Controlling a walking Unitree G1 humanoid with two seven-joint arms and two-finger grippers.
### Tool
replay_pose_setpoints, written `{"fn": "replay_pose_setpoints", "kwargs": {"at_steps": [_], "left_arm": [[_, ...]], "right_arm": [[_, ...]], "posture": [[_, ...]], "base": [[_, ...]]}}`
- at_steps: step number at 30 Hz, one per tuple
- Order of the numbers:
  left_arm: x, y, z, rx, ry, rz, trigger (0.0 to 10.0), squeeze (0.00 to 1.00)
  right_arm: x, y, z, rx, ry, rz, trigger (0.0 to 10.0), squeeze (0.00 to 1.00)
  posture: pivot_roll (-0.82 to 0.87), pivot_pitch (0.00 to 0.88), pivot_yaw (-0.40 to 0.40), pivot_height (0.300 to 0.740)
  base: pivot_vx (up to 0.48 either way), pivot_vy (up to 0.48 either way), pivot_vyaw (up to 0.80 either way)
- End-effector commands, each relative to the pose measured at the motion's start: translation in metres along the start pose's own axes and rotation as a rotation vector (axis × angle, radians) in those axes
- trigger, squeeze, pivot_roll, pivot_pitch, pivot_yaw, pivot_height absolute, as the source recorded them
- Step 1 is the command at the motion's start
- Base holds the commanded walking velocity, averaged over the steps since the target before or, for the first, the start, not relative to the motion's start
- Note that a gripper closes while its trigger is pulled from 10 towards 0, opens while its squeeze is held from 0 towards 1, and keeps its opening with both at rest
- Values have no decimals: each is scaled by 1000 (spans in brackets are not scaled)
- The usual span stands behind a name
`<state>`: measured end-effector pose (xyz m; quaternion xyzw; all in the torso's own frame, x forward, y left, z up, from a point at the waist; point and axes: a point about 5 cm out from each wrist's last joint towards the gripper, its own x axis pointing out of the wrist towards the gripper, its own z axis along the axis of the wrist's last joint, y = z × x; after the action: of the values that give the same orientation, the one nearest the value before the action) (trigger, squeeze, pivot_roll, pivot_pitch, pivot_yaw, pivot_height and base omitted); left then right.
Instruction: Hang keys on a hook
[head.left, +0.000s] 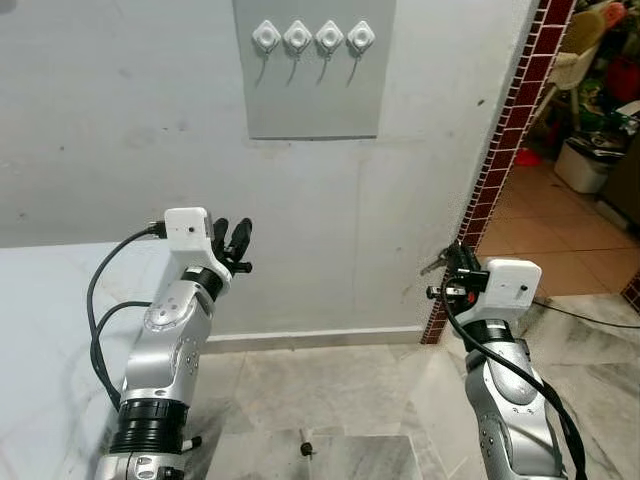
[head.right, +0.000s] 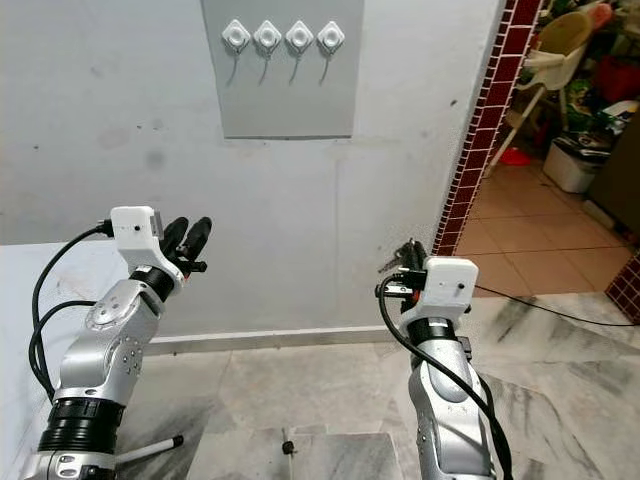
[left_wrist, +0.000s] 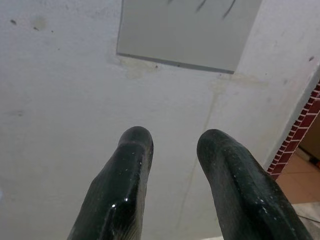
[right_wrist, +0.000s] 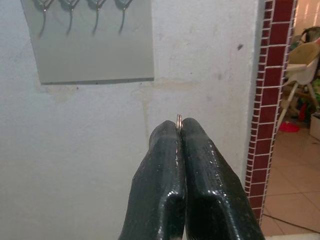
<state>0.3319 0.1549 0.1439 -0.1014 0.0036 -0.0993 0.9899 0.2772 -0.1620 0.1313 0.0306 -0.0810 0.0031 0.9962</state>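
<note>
Keys (head.left: 440, 262) are being pinched by the ring in right hand (right_wrist: 179, 125); thin grip risks slipping before 4 hooks (head.left: 312, 38) are reached. Left hand (left_wrist: 172, 145) is being held released.

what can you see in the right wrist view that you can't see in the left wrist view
Right wrist view: the right gripper pressed shut on a key ring peeking out between its tips, four hooks on the grey panel, and a pale high chair past the red brick edge.
Left wrist view: the left gripper, fingers apart, holding nothing.
Both: the grey panel, the white wall and the red brick edge.
</note>
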Motion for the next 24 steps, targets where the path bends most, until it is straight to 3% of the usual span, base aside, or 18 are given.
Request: {"fn": "replay_pose_setpoints", "kwargs": {"at_steps": [1,24], "left_arm": [[2,-3,9,20,-28,-28,10000,0],[2,-2,9,6,-26,-27,10000,0]], "right_arm": [[3,0,6,-6,-19,0,10000,0],[4,2,6,-2,-21,9,10000,0]], "posture": [[63,0,26,740],[68,0,23,740]], "base": [[296,0,0],[442,0,0]]}}
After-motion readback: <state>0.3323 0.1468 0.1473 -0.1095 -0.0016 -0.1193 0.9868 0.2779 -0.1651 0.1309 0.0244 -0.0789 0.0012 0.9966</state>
